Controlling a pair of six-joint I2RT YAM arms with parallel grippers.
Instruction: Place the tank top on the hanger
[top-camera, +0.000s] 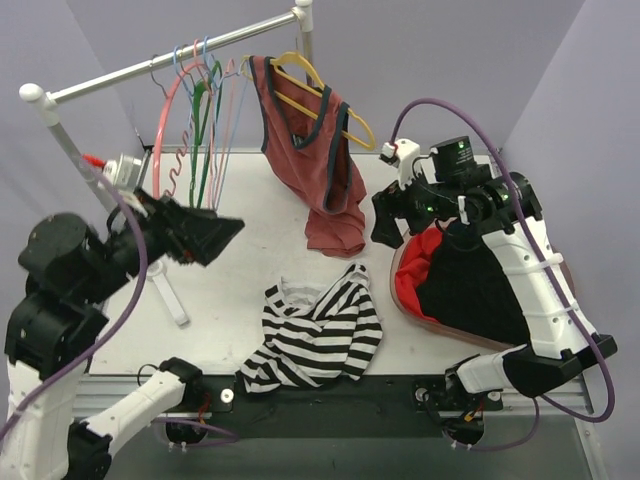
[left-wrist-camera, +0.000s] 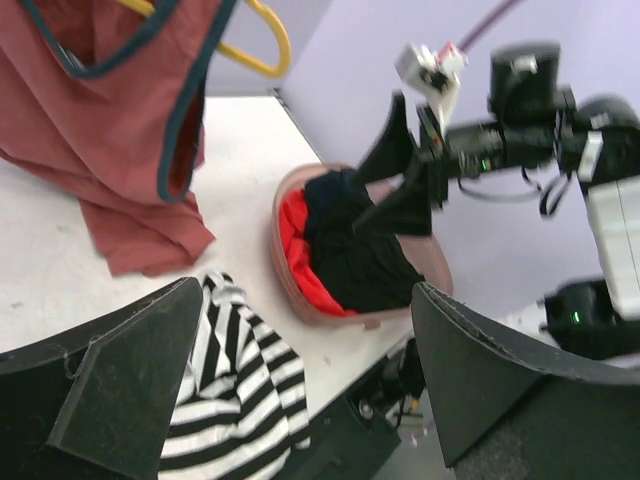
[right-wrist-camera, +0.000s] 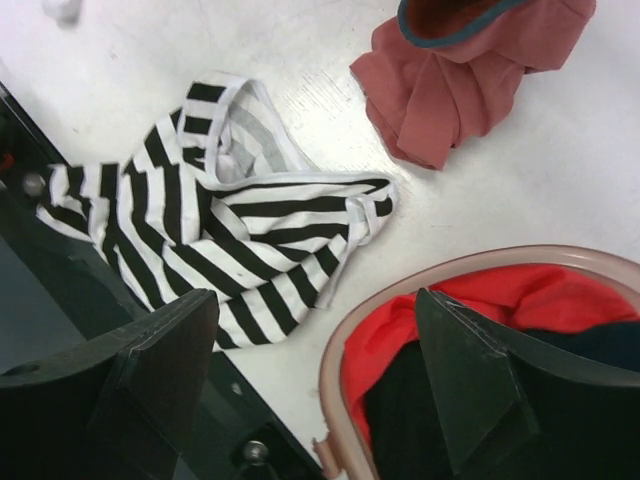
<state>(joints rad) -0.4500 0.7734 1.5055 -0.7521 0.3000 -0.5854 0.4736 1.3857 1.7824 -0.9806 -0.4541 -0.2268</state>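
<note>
The black-and-white striped tank top (top-camera: 320, 330) lies crumpled on the white table near its front edge; it also shows in the left wrist view (left-wrist-camera: 230, 390) and the right wrist view (right-wrist-camera: 230, 220). The thin light-blue wire hanger (top-camera: 188, 62) hangs on the rack bar among other hangers. My left gripper (top-camera: 222, 240) is open and empty, raised left of the tank top, below the hangers (left-wrist-camera: 308, 300). My right gripper (top-camera: 385, 228) is open and empty, above the basket's left edge, right of the tank top (right-wrist-camera: 318, 295).
A rust-red tank top (top-camera: 320, 150) hangs on a yellow hanger (top-camera: 345, 110) from the rack bar (top-camera: 120, 75). Pink and green hangers (top-camera: 205, 120) hang beside the blue one. A pinkish basket (top-camera: 405, 300) with red and black clothes stands at the right.
</note>
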